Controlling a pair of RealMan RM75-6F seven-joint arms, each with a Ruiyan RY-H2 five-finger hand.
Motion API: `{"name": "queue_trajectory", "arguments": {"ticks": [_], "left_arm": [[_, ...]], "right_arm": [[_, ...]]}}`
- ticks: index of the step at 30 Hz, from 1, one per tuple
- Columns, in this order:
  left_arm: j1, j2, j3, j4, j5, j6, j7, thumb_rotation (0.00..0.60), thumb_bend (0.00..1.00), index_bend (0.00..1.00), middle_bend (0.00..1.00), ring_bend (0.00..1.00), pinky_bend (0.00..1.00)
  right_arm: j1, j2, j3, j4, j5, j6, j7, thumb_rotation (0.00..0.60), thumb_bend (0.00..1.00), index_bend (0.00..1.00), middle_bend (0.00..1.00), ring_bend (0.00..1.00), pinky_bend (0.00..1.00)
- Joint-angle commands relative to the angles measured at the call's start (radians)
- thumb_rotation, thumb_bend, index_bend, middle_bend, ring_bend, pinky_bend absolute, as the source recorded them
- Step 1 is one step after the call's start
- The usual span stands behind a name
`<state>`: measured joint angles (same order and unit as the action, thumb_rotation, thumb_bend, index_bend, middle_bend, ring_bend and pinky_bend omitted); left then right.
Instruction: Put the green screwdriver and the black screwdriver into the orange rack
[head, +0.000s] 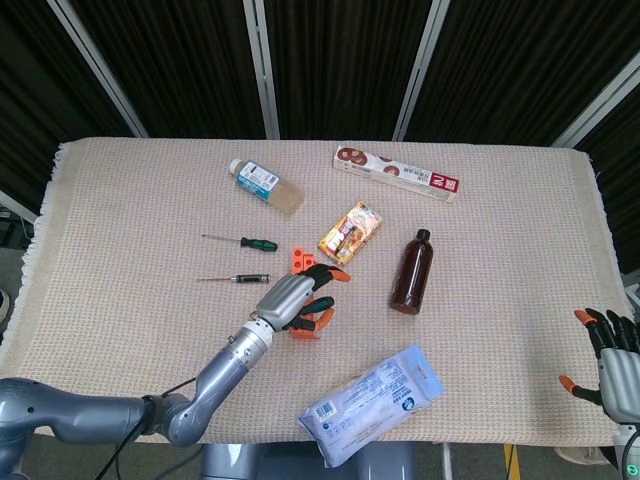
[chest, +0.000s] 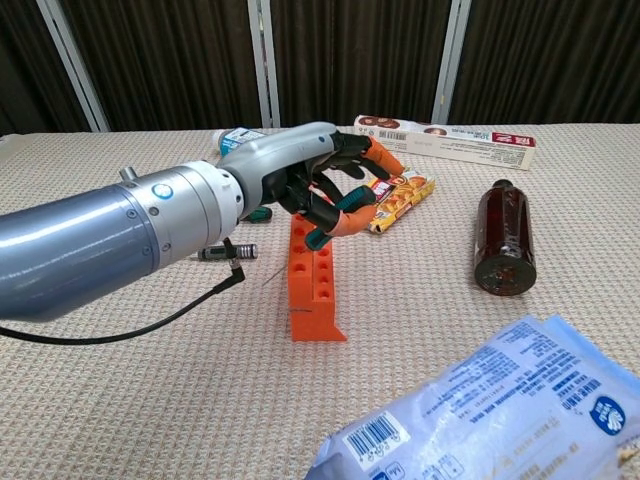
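The orange rack (chest: 312, 290) stands mid-table, its far end (head: 298, 258) showing past my left hand (head: 295, 298). A teal-handled screwdriver (chest: 320, 237) leans tilted in the rack. My left hand (chest: 300, 185) curls over it, fingers and thumb gripping the handle. The green screwdriver (head: 262, 243) and the black screwdriver (head: 248, 279) lie flat on the cloth left of the rack. In the chest view the black screwdriver (chest: 215, 253) shows just below my forearm. My right hand (head: 615, 355) hangs at the table's right edge, fingers spread, holding nothing.
A brown bottle (head: 413, 270) lies right of the rack. A snack pack (head: 350, 232) sits just behind the rack. A blue-white bag (head: 372, 403) lies near the front edge. A long box (head: 397, 173) and a clear bottle (head: 266, 186) lie further back.
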<state>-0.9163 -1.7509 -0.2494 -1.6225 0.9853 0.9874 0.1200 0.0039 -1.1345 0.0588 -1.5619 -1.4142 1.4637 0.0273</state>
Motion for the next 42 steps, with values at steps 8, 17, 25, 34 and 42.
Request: {"name": "queue_trajectory", "arguments": {"ticks": [8, 17, 25, 34, 42], "left_arm": [[-0.003, -0.045, 0.009, 0.017, -0.007, 0.022, 0.08, 0.6, 0.48, 0.2, 0.15, 0.12, 0.29], [-0.002, -0.073, -0.008, 0.036, -0.031, 0.01, 0.085, 0.6, 0.62, 0.26, 0.29, 0.24, 0.35], [0.004, -0.081, -0.018, 0.046, -0.027, -0.008, 0.066, 0.6, 0.79, 0.36, 0.44, 0.31, 0.36], [0.032, -0.067, -0.017, 0.046, 0.031, -0.006, 0.001, 0.6, 0.91, 0.43, 0.59, 0.38, 0.36], [0.068, -0.031, -0.009, 0.03, 0.126, -0.009, -0.111, 0.6, 0.91, 0.43, 0.62, 0.39, 0.36]], "right_arm": [[-0.003, -0.001, 0.001, 0.005, 0.001, 0.002, 0.006, 0.6, 0.0, 0.14, 0.11, 0.0, 0.03], [-0.005, -0.003, 0.003, 0.013, 0.003, 0.001, 0.018, 0.6, 0.0, 0.14, 0.11, 0.0, 0.03], [-0.01, -0.003, 0.004, 0.02, 0.006, 0.005, 0.029, 0.6, 0.0, 0.14, 0.11, 0.0, 0.03], [-0.011, -0.005, 0.006, 0.024, 0.002, 0.008, 0.036, 0.6, 0.0, 0.14, 0.11, 0.0, 0.03], [-0.011, -0.005, 0.008, 0.022, 0.002, 0.009, 0.033, 0.6, 0.0, 0.14, 0.11, 0.0, 0.03]]}}
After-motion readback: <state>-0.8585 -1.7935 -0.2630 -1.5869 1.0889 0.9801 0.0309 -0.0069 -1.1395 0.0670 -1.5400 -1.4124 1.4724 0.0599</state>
